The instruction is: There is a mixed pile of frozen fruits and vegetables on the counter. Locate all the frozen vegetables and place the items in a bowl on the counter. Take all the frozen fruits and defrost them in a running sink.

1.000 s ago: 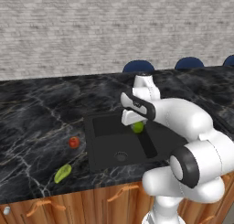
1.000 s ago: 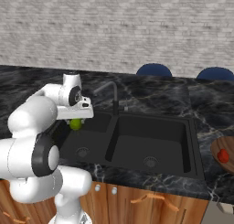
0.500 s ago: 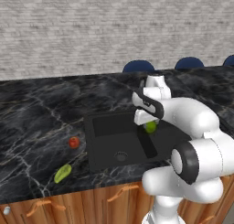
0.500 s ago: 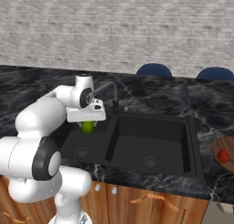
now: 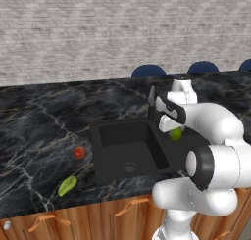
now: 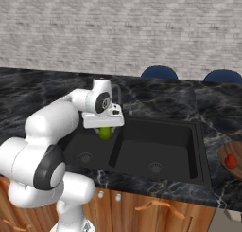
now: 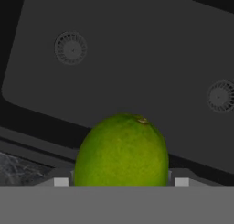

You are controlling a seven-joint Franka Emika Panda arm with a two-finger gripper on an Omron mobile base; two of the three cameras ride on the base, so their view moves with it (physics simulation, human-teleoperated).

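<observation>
One green ball (image 7: 121, 150) pinched btwn fingers (image 7: 61, 182) over sink (image 6: 179, 131).

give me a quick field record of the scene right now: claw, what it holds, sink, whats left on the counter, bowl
claw: claw above the sink, shut on the green ball
sink: black double-basin sink, two round drains, both basins bare
faucet: slim dark faucet at the back rim; no water visible
counter: red-orange ball and yellow-green oblong lie on the black marble counter, left of the sink
bowl: wooden bowl right of the sink, red chunk inside
</observation>
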